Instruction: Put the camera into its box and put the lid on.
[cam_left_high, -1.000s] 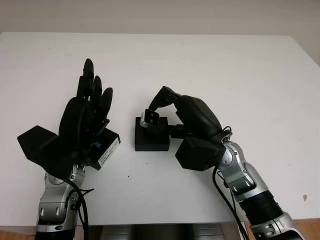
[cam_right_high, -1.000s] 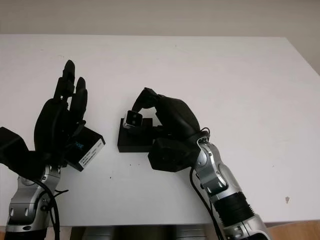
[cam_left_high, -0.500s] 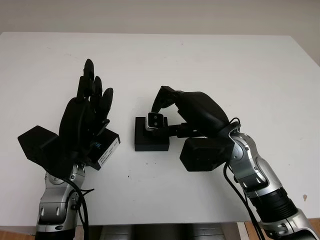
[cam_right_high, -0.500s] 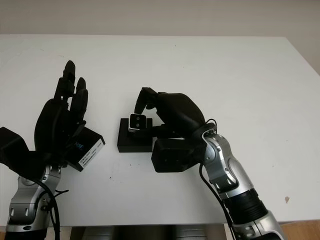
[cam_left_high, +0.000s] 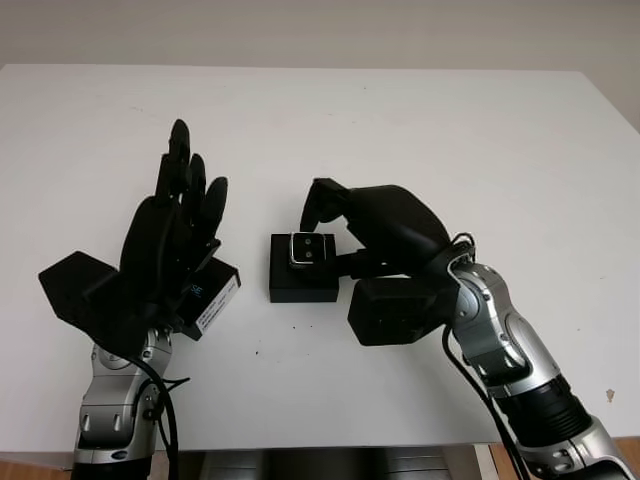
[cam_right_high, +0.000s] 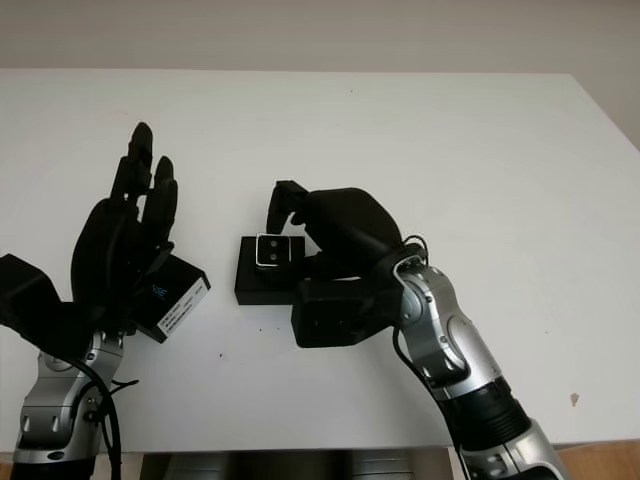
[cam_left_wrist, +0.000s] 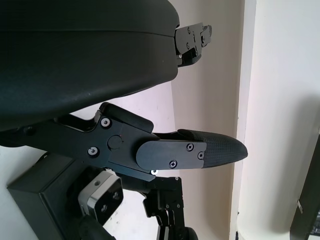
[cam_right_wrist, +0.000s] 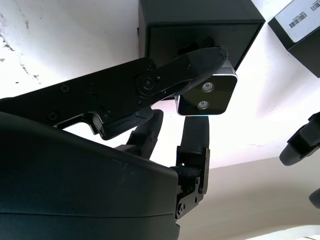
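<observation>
A small silver-edged camera (cam_left_high: 304, 249) with two lenses on its dark face is pinched in my right hand (cam_left_high: 335, 225), just above the far part of the open black box (cam_left_high: 303, 283) at the table's middle. In the right wrist view the camera (cam_right_wrist: 207, 92) sits between the fingertips, directly over the box (cam_right_wrist: 200, 30). My left hand (cam_left_high: 175, 225) is open and raised left of the box. Under it lies the black lid (cam_left_high: 208, 296) with a white label. The left wrist view shows the camera (cam_left_wrist: 101, 198) and the box (cam_left_wrist: 37, 192).
The white table (cam_left_high: 420, 140) stretches wide behind and to both sides. Its front edge runs close below my arms. A small dark speck (cam_left_high: 610, 396) marks the table at the near right.
My right hand has turned the camera so its lens face now points up, bringing it further over the box. The left hand and the lid have stayed put.
</observation>
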